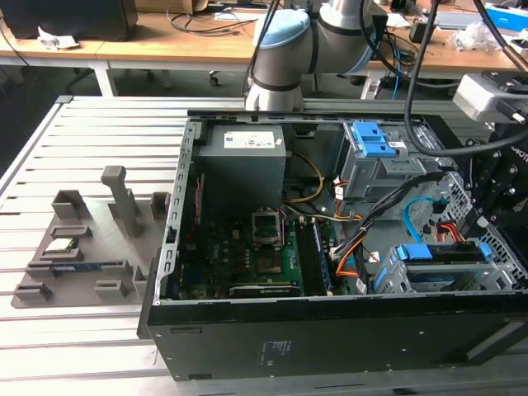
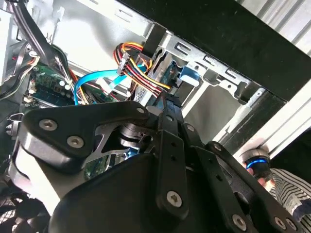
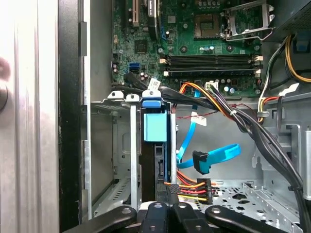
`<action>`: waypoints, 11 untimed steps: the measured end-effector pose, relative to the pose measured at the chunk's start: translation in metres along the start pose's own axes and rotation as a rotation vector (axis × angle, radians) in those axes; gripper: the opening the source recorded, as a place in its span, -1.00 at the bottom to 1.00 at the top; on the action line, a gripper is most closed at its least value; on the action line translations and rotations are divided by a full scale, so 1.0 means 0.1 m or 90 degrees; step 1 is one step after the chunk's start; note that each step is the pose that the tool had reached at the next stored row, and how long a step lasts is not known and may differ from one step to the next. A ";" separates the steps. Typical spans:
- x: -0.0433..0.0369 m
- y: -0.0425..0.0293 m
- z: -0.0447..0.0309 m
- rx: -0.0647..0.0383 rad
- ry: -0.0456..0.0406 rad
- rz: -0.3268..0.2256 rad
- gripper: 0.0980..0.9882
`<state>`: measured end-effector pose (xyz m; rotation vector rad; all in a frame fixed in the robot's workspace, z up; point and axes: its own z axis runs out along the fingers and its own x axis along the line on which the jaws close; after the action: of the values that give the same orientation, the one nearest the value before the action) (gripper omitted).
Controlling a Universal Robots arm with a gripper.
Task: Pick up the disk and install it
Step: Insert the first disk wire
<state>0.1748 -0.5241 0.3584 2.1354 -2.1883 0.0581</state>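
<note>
The disk (image 1: 437, 252), clipped in its bright blue frame, sits edge-up in the metal drive cage (image 1: 394, 276) at the case's front corner, on the exterior view's right. In the first wrist view the disk (image 3: 155, 127) stands in the cage slot (image 3: 112, 145), blue tab end toward the motherboard. My gripper (image 3: 164, 206) is at the disk's rear end, shut and empty. In the second wrist view the gripper (image 2: 165, 104) reaches into the cage beside the blue frame (image 2: 187, 74). In the exterior view the black gripper (image 1: 477, 235) hangs over the cage's right end.
A blue data cable (image 3: 214, 155) and a power plug with coloured wires (image 3: 197, 187) lie loose beside the slot. A grey power-supply box (image 1: 243, 157) and a second cage with blue caddies (image 1: 371, 140) stand at the back. A grey fixture (image 1: 82, 239) lies left of the case. A striped sleeve (image 2: 291, 194) shows outside the case.
</note>
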 end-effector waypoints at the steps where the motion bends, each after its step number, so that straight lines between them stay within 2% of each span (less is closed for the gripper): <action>1: 0.003 0.002 -0.038 0.000 -0.0001 0.000 -0.98; 4: 0.016 0.006 -0.180 0.000 -0.0001 0.000 -0.98; 6: 0.027 0.010 -0.305 0.000 0.0000 0.000 -0.98; 8: 0.030 0.011 -0.343 0.000 -0.0001 0.000 -0.98; 11: 0.031 0.011 -0.351 0.000 -0.0003 0.000 -0.98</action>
<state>0.1748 -0.5242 0.3937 2.1356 -2.1886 0.0576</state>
